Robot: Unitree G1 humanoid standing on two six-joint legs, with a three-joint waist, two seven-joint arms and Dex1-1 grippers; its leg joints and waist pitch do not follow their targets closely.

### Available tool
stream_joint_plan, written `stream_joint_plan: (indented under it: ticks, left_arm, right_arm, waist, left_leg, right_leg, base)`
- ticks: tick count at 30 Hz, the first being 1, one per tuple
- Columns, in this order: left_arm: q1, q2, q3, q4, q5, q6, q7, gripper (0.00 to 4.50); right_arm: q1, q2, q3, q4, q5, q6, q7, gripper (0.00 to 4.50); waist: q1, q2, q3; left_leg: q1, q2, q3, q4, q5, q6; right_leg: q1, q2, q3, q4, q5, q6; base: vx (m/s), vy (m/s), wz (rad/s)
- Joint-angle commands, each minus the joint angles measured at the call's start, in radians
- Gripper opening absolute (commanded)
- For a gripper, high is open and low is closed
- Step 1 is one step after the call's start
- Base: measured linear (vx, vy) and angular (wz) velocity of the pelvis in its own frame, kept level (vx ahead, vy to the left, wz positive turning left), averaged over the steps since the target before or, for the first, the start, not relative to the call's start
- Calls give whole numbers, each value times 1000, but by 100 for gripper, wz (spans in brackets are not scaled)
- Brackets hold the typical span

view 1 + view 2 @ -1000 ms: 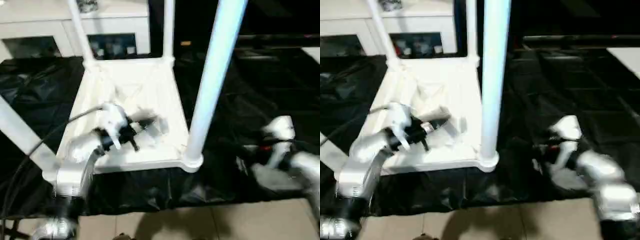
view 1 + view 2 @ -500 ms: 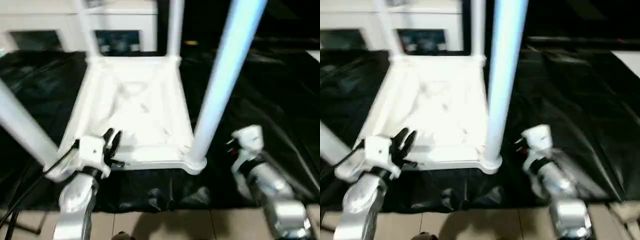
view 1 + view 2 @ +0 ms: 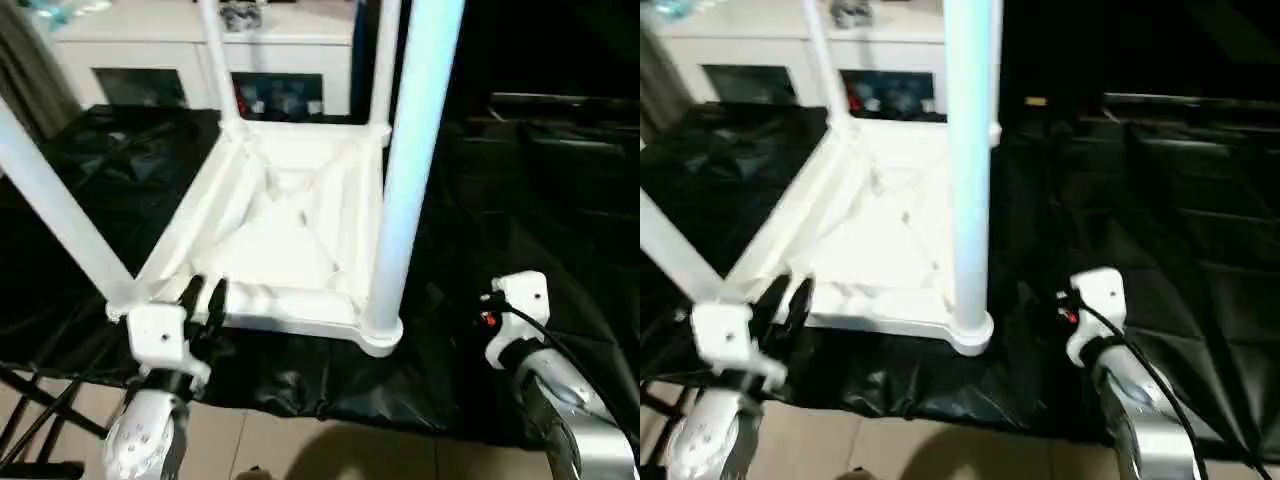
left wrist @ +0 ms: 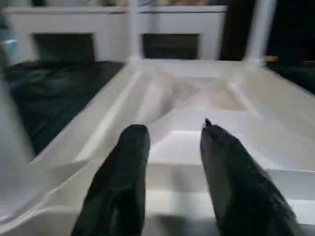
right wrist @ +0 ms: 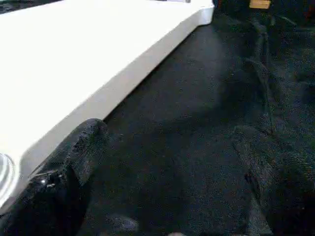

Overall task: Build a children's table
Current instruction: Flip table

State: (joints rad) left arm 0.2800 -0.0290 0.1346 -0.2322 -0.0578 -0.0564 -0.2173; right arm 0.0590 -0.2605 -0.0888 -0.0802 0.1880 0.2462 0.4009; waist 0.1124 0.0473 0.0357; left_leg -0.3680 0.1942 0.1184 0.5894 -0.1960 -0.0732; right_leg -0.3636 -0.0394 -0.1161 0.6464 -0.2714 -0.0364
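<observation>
The children's table (image 3: 290, 230) lies upside down on a black sheet, ribbed underside up, with its white legs standing: the near right leg (image 3: 405, 170), the near left leg (image 3: 60, 215) and two far legs (image 3: 215, 60). My left gripper (image 3: 203, 297) hovers at the near edge of the top, close to the near left corner. In the left wrist view its fingers (image 4: 130, 162) stand apart with nothing between them. My right gripper (image 5: 172, 142) is low over the sheet just right of the near right corner, jaws wide apart and empty.
The black sheet (image 3: 520, 200) covers the work surface and hangs over its front edge. A white glass-doored cabinet (image 3: 150, 60) stands behind. Tiled floor (image 3: 300, 450) lies in front, with black stand legs (image 3: 30, 400) at the lower left.
The camera has shifted. My left gripper has drawn back from over the underside to the near edge and its fingers have parted. My right gripper has come nearer the near right corner.
</observation>
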Motion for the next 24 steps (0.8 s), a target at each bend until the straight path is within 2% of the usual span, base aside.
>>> stream_joint_plan:
  ticks: [1,2,3,4,5,6,7,8,9,10,11,12,13,14,16,17,19,20,21,22,23,24]
  left_arm:
    - [18,-16,33,-17,-29,-18,24,224]
    - [40,-25,40,-25,-28,-37,38,229]
    - [53,-29,44,-29,-27,-47,46,230]
    - [72,-39,45,-43,-36,-52,54,230]
    - [79,-41,47,-49,-41,-54,57,236]
    - [96,-46,45,-57,-40,-63,61,236]
    - [117,-48,42,-59,-47,-76,61,257]
    - [129,-53,39,-61,-48,-83,63,269]
    - [143,-62,44,-59,-60,-88,66,273]
    - [146,-64,44,-61,-60,-90,67,271]
    - [154,-70,43,-65,-60,-95,69,274]
    - [171,-76,43,-73,-62,-108,73,302]
    - [194,-85,41,-90,-57,-131,85,302]
    - [198,-86,42,-92,-57,-137,87,309]
    - [202,-85,58,-94,-54,-164,101,312]
    - [196,-81,67,-91,-47,-170,110,318]
    - [182,-70,79,-81,-46,-172,114,348]
    - [172,-55,84,-73,-39,-170,112,351]
    - [156,-37,92,-61,-36,-163,109,354]
    - [114,-7,113,-31,-40,-139,111,363]
    - [84,15,128,-10,-43,-124,115,375]
    - [52,40,144,16,-40,-109,124,386]
  right_arm:
    - [12,-20,8,-42,10,-11,35,450]
    - [24,-44,5,-54,30,-9,75,450]
    - [31,-57,3,-62,43,-6,99,450]
    - [41,-68,-6,-81,96,27,147,450]
    - [46,-73,-9,-90,117,41,168,450]
    - [55,-96,-7,-95,118,37,199,450]
    - [67,-123,1,-100,110,25,231,450]
    - [76,-143,2,-107,112,24,256,450]
    - [89,-167,8,-124,126,29,294,450]
    - [91,-171,8,-129,132,33,300,450]
    - [97,-183,7,-143,147,42,319,450]
    - [107,-203,10,-171,178,61,354,450]
    - [121,-236,14,-205,224,88,411,450]
    - [123,-242,16,-211,231,93,422,450]
    - [123,-264,36,-222,245,103,463,450]
    - [114,-261,47,-213,237,100,467,450]
    - [93,-248,67,-193,216,85,462,450]
    - [74,-232,83,-172,197,70,452,450]
    - [53,-217,101,-152,177,57,441,450]
    - [12,-186,130,-101,126,25,405,450]
    - [-16,-170,150,-70,97,9,380,450]
    - [-46,-152,164,-33,69,1,345,450]
  waist:
    - [-2,-22,-37]
    - [-4,-25,-36]
    - [-3,-28,-41]
    - [-8,-26,-43]
    - [-13,-26,-45]
    - [-16,-28,-46]
    - [-18,-25,-46]
    - [-20,-27,-46]
    - [-22,-34,-40]
    - [-23,-38,-37]
    - [-25,-41,-31]
    - [-25,-39,-24]
    - [-24,-40,-25]
    - [-23,-47,-17]
    - [-24,-47,-6]
    - [-24,-51,-7]
    - [-22,-49,-10]
    - [-23,-51,-11]
    - [-25,-51,-15]
    - [-24,-54,-15]
    - [-24,-50,-19]
    - [-23,-48,-22]
  left_leg:
    - [-14,36,-1,-57,-119,49]
    - [-15,37,-1,-58,-116,54]
    - [-14,45,-5,-59,-99,66]
    - [-12,51,-6,-59,-90,85]
    - [-10,57,-7,-61,-81,96]
    - [-9,58,-6,-61,-79,100]
    - [-6,61,-7,-61,-82,103]
    - [-5,62,-6,-61,-83,103]
    - [-4,59,3,-63,-122,102]
    - [-4,57,7,-67,-148,101]
    - [-2,54,13,-71,-207,99]
    - [2,54,16,-76,-258,88]
    - [4,54,17,-74,-272,86]
    - [4,55,17,-78,-295,85]
    - [12,51,18,-82,-368,56]
    - [15,47,15,-81,-380,43]
    - [16,48,13,-81,-363,32]
    - [15,48,13,-81,-356,31]
    - [11,47,11,-82,-337,26]
    - [13,47,12,-81,-337,24]
    - [19,43,12,-79,-324,17]
    - [19,43,12,-79,-309,13]
  right_leg:
    - [49,-90,71,-118,-115,24]
    - [49,-90,71,-118,-96,16]
    - [54,-94,74,-110,-38,-3]
    - [54,-95,75,-104,27,-27]
    - [53,-95,76,-100,76,-48]
    - [53,-95,77,-99,98,-58]
    - [52,-98,78,-99,124,-77]
    - [53,-101,79,-100,136,-84]
    - [51,-101,82,-104,127,-102]
    - [50,-103,82,-108,96,-102]
    - [48,-106,83,-118,-6,-94]
    - [42,-110,84,-132,-128,-83]
    - [42,-110,85,-136,-168,-75]
    - [40,-111,87,-142,-221,-64]
    - [31,-115,88,-159,-401,-28]
    - [29,-117,87,-166,-460,-8]
    - [28,-117,88,-167,-457,2]
    - [28,-115,88,-165,-441,1]
    - [29,-113,86,-158,-394,-7]
    - [27,-113,86,-158,-390,-8]
    - [22,-112,86,-151,-363,-21]
    - [23,-111,86,-148,-335,-27]
  base:
    - [0,0,0]
    - [0,0,0]
    - [32,59,-4]
    - [37,74,-5]
    - [37,74,-5]
    - [29,70,-5]
    - [22,66,-4]
    - [15,99,-5]
    - [5,67,-3]
    - [-25,51,-2]
    - [0,0,0]
    - [0,0,0]
    - [0,0,0]
    - [0,0,0]
    - [0,0,0]
    - [0,0,0]
    - [0,0,0]
    - [0,0,0]
    - [0,0,0]
    - [0,0,0]
    - [0,0,0]
    - [0,0,0]
